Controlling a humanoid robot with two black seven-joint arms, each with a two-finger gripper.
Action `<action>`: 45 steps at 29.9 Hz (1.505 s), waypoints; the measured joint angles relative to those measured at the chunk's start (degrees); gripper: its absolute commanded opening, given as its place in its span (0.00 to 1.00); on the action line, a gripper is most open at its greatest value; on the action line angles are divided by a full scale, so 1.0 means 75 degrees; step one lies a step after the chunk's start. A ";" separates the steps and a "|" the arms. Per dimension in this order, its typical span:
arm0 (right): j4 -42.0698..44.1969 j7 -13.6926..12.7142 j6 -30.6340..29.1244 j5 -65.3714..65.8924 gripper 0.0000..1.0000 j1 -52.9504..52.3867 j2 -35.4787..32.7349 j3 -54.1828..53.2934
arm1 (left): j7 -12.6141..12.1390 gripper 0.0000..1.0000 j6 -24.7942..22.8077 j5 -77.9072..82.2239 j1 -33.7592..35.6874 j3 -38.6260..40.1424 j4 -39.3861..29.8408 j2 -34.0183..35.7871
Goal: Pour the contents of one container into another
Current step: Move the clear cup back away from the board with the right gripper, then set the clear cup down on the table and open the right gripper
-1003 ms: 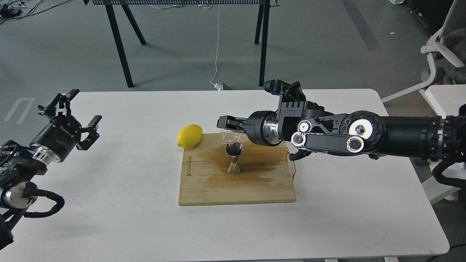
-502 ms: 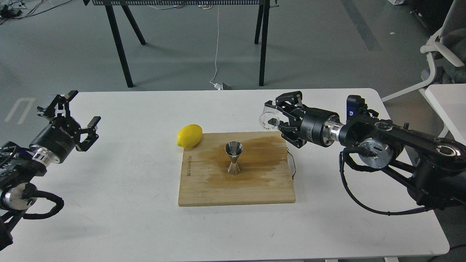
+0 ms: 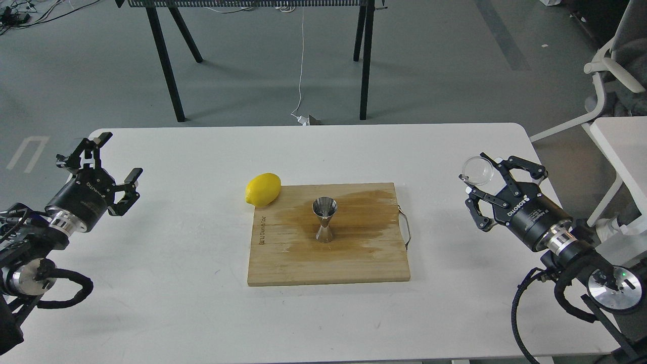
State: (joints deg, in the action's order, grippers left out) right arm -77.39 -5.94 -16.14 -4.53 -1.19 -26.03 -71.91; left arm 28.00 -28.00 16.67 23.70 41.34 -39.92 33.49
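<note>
The steel jigger point(image 3: 324, 220) stands upright in the middle of the wooden cutting board point(image 3: 328, 265). The tiny clear glass cup point(image 3: 478, 171) is far to the right, over the white table near its right edge. My right gripper point(image 3: 493, 174) holds it between its fingertips. My left gripper point(image 3: 117, 155) hovers open and empty over the table's left side, far from the board.
A yellow lemon point(image 3: 263, 189) lies at the board's far left corner. A dark wet stain point(image 3: 364, 212) spreads over the board around and right of the jigger. A metal handle point(image 3: 406, 227) sticks out of the board's right edge. A white chair point(image 3: 606, 76) stands at the back right.
My right arm has swung away from above the jigger to the table's right side, carrying the cup, and its fingers still stand partly open. The left gripper shifted slightly.
</note>
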 measured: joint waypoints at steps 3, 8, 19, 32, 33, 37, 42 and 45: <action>0.0325 0.0006 -0.0090 -0.0717 0.41 0.0309 0.0163 -0.0243 | 0.0000 0.99 0.0000 -0.0001 -0.0015 0.0014 0.0002 -0.0079; 0.1035 0.0002 -0.0077 -0.1607 0.41 0.0444 0.0325 -0.0280 | 0.0000 0.99 0.0000 -0.0004 -0.0029 0.0020 0.0014 -0.0133; 0.2487 -0.0027 0.0282 -0.1834 0.41 0.0316 0.0940 -0.0330 | 0.0000 0.99 0.0000 -0.0002 -0.0052 0.0014 0.0130 -0.0203; 0.2923 -0.0006 0.1031 -0.1834 0.41 -0.0309 0.1487 -0.0337 | 0.0000 0.99 0.0000 0.0005 -0.0066 0.0007 0.0167 -0.0258; 0.2986 -0.0005 0.1052 -0.1835 0.41 -0.0380 0.1496 -0.0338 | 0.0000 0.99 0.0000 0.0005 -0.0066 0.0007 0.0168 -0.0259; 0.3220 -0.0003 0.1157 -0.1834 0.41 -0.0614 0.1606 -0.0330 | 0.0000 0.99 0.0000 0.0005 -0.0066 -0.0001 0.0167 -0.0268; 0.3515 -0.0003 0.1200 -0.1835 0.41 -0.0931 0.1716 -0.0325 | 0.0000 0.99 0.0000 0.0009 -0.0067 -0.0005 0.0167 -0.0328; 0.3742 -0.0001 0.1202 -0.1834 0.43 -0.1124 0.1788 -0.0308 | 0.0000 0.99 0.0000 0.0013 -0.0067 -0.0005 0.0167 -0.0337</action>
State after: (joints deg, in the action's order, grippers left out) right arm -49.32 -5.94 -7.12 -18.28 -9.62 -12.62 -74.22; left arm 28.00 -28.00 16.77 23.20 41.30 -38.67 30.96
